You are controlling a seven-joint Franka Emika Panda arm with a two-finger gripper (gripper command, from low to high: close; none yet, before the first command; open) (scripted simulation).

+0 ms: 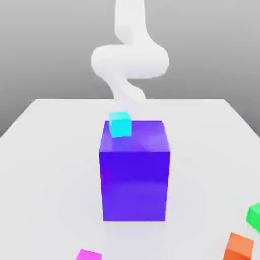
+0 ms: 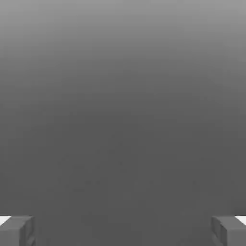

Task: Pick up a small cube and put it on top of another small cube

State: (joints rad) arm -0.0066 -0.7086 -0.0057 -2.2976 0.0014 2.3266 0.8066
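The small cube (image 1: pixel 89 255) is bright magenta-pink and lies on the white table at the front edge of the exterior view, left of centre and partly cut off. The other small cube (image 1: pixel 255 216), bright green, sits at the exterior view's far right, also cut by the frame edge. My white arm (image 1: pixel 129 61) curls up behind the big blue-violet block, far from both cubes. In the hand view my gripper (image 2: pixel 123 231) is open. Its grey fingertips (image 2: pixel 17 230) stand wide apart with only plain grey background between them.
A tall blue-violet block (image 1: pixel 134 177) stands mid-table with a small cyan cube (image 1: pixel 120 124) on its top near the back left corner. A small orange cube (image 1: pixel 238 247) lies just in front of the green one. The white table (image 1: pixel 51 152) spreads out on both sides.
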